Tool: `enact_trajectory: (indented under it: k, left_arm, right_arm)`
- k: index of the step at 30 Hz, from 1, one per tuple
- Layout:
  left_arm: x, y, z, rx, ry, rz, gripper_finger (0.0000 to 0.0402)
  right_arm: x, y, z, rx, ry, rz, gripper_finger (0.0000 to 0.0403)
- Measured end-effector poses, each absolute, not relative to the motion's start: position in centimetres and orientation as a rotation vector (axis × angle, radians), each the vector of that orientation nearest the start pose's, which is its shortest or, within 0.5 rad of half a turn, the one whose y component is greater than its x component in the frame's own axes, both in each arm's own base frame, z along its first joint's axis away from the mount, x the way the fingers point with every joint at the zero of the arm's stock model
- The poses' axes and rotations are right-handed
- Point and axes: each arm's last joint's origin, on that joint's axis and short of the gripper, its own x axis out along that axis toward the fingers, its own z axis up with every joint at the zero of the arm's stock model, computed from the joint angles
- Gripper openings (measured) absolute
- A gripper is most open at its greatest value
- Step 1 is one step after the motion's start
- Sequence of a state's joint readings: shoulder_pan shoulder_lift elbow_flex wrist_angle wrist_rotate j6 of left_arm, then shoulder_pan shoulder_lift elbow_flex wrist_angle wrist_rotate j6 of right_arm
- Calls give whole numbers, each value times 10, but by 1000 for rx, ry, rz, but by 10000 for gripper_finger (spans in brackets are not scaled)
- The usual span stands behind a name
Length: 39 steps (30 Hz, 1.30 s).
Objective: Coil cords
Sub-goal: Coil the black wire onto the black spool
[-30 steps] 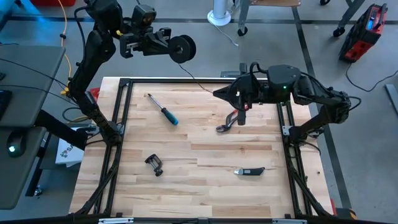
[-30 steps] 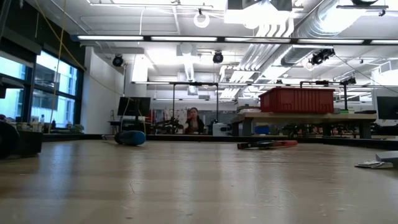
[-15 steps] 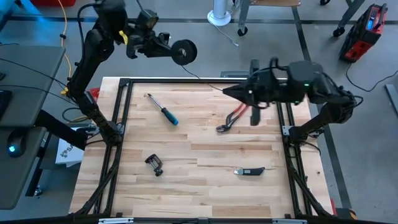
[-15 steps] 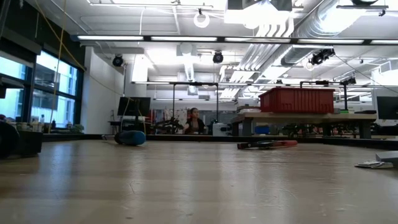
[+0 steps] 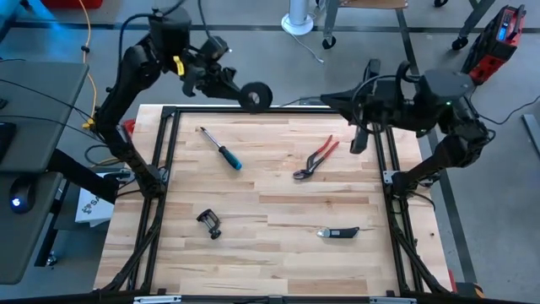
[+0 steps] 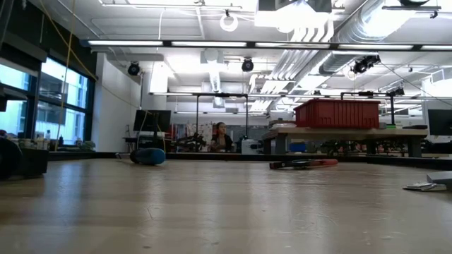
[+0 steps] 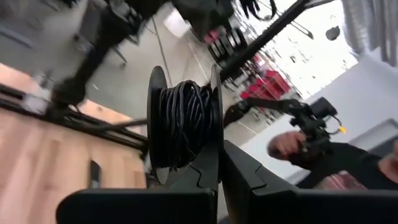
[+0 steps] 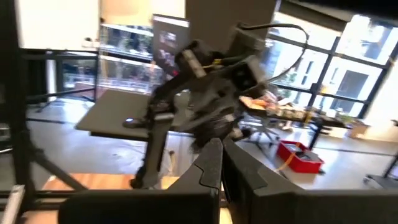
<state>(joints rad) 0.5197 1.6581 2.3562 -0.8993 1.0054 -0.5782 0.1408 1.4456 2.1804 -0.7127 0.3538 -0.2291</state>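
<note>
The small round black reel [image 5: 255, 95] hangs in the air just beyond the table's far edge, wound with dark cord [image 7: 183, 127]. My left gripper [image 5: 240, 89] is shut on it. A hair-thin run of cord [image 5: 295, 103] leads from the reel toward the right, to my right gripper [image 5: 326, 100]. That gripper is shut, held high over the far right part of the table, fingers level and pointing left at the reel. In the right wrist view its shut fingertips [image 8: 221, 158] face the left arm. My left gripper pinches the rim of one of the reel's flanges [image 7: 215, 146] between its two fingers. The fingers come nearly level from the table's left. The reel is lifted clear, its axle lying across the fingers. My right gripper is shut where the cord's run ends [image 5: 321, 100], fingers level from the table's right. The wire is too thin to show between the fingers. It hangs clear of the table.
On the wooden table lie a blue-handled screwdriver [image 5: 221, 150], red pliers [image 5: 316, 158], a small black clamp [image 5: 209, 223] and a black tool [image 5: 339, 232]. A black frame [image 5: 169, 152] rims the table. A person [image 7: 292, 146] sits in the room beyond.
My left gripper has sunk and drifted right with the reel, turning so that the disc shows more face-on from above. My right gripper has risen and gone toward the table's far right, off the pliers' area. The cord's run between the two now lies nearly level along the far edge.
</note>
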Motion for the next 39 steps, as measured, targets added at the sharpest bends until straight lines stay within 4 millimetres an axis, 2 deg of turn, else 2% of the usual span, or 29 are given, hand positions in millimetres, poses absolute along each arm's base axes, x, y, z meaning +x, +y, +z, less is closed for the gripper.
enact_trajectory:
  k: [5, 13, 20, 27, 31, 39]
  left_arm:
    - [273, 97, 547, -760, 341, -516, 0]
    - [305, 84, 543, -793, 345, -629, 0]
    - [310, 85, 542, -799, 338, -623, 0]
    - [316, 88, 538, -804, 341, -606, 0]
    - [324, 84, 536, -819, 355, -653, 0]
    - [338, 68, 556, -808, 245, -849, 0]
  right_arm:
    - [232, 11, 576, -238, -5, -258, 0]
    - [260, 3, 573, -242, -69, -163, 0]
    - [261, 4, 579, -222, -143, -132, 0]
    - [248, 3, 596, -214, -217, -137, 0]
    - [251, -4, 592, -226, -178, -174, 0]
    - [267, -21, 584, -198, -154, -134, 0]
